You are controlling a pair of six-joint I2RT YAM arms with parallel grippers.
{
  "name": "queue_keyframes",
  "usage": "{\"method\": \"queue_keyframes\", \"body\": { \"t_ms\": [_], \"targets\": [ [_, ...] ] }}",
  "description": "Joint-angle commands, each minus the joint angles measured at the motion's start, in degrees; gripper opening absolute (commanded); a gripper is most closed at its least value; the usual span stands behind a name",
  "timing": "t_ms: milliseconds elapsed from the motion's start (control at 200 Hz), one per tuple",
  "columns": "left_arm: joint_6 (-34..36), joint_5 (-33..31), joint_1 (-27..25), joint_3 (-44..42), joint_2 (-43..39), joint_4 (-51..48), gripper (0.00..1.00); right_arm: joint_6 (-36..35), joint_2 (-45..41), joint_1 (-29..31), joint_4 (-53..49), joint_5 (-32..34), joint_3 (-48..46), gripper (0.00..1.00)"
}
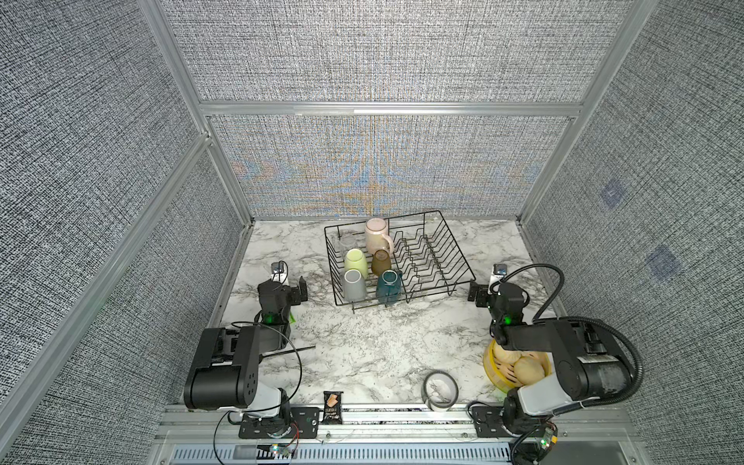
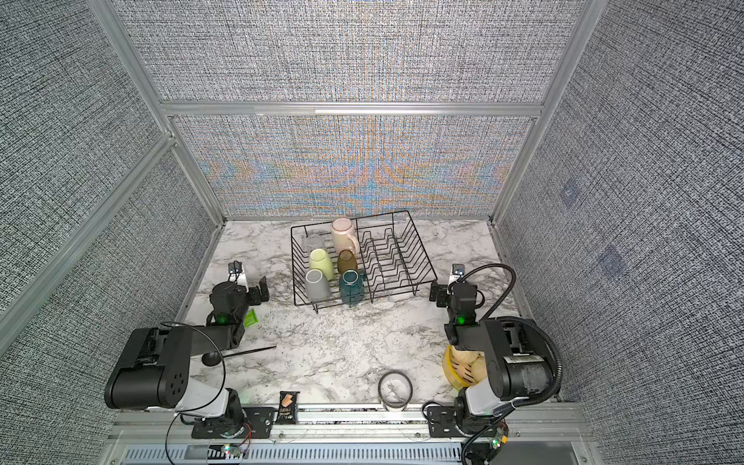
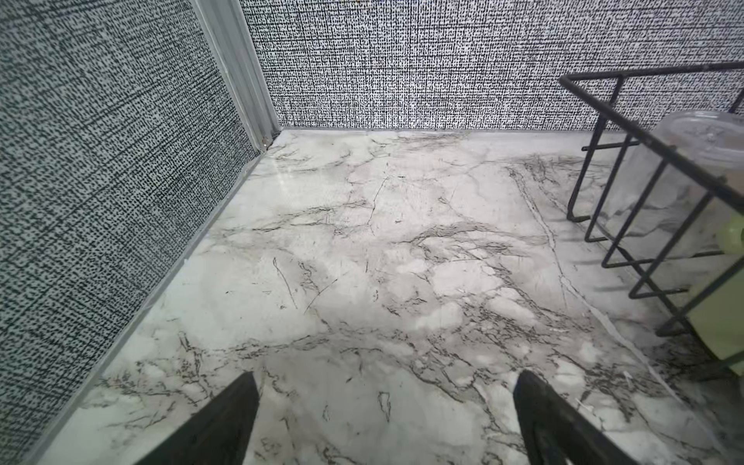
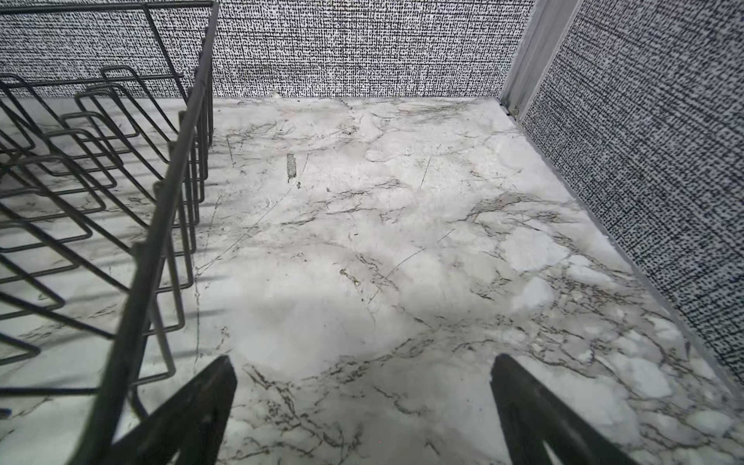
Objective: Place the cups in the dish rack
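6 cups (image 2: pixel 343 235) in rack (image 1: pixel 422 257); both pincers empty.
Contents, rack's left half, 2 columns by 3 rows: glass (image 1: pixel 347 242) and pink mug (image 1: pixel 376 235) at the back; green mug (image 1: pixel 355 261) and amber tumbler (image 1: pixel 381 261) in the middle; grey mug (image 1: pixel 354 285) and teal mug (image 1: pixel 389 286) in front. Divider half bare. 0 cups on the table (image 1: pixel 362 342). My left pincer (image 3: pixel 386 378) hangs near the rack's left wall, spread wide, nothing between its tips; my right pincer (image 4: pixel 362 362) the same, just beside the right wall. Step, as I judge it: loading finished. Next move calls for no grasp, only a withdrawal clear of the wires. Tape ring (image 1: pixel 439 404) and bun basket (image 1: pixel 492 372) are not mine to load.
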Motion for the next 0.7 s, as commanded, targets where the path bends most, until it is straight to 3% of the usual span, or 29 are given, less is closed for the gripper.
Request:
{"method": "queue_keyframes", "body": {
  "t_ms": [0, 695],
  "targets": [
    [-0.13, 0.58, 0.03, 0.19, -0.27, 0.0, 0.99, -0.58, 0.11, 0.37, 0.4, 1.94, 0.43, 0.99],
    [-0.13, 0.64, 0.03, 0.24, -0.26, -0.01, 0.99, -1.49, 0.23, 0.75, -0.28, 1.06, 0.85, 0.99]
  ]
}}
